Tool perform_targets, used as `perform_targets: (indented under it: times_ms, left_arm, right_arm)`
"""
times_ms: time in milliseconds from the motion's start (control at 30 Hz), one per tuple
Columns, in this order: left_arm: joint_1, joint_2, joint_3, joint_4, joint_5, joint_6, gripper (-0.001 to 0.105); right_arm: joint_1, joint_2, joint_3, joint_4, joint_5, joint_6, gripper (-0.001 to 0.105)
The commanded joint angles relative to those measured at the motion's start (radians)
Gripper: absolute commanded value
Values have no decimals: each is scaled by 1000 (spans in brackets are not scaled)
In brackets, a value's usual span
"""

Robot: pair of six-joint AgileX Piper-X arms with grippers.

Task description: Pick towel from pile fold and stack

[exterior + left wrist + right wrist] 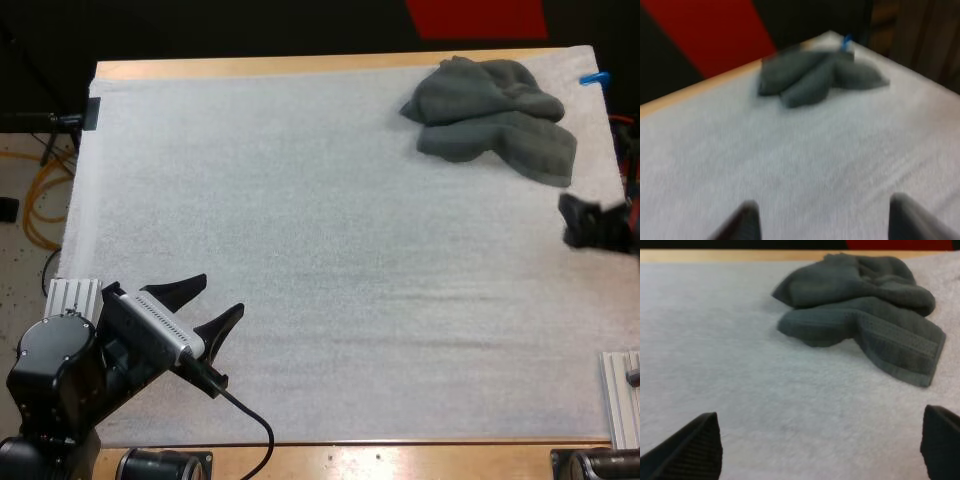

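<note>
Two tools are seen over the white mat (300,250). The left tool (222,296) is held wide open, its fingers (747,222) set apart with nothing gripped between them. The right tool (590,222) is likewise spread wide, its fingers (697,447) clear of any thing. A crumpled towel (495,118), dark grey-green, is laid near the right tool, just ahead of it. It is well apart from the left tool, far ahead and to its right. The mat is carried by the wooden counter (300,66).
</note>
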Motion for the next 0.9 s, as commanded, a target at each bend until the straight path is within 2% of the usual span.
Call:
perform_targets:
  times_ms: [0,200,333,400,867]
  left_arm:
    - [-2,3,-7,-10,6,-9,54]
    - [-2,3,-7,-10,6,-3,54]
    - [-2,3,-7,-10,6,-3,66]
    - [-2,6,-7,-10,6,-3,68]
    - [-2,34,-7,-10,13,-7,67]
  right_arm:
    - [13,58,-25,-32,30,-12,78]
    - [40,292,-114,-93,117,-6,78]
    - [38,442,-184,-121,146,16,78]
    - [38,510,-217,-136,147,20,78]
    - [38,957,-420,-252,211,216,78]
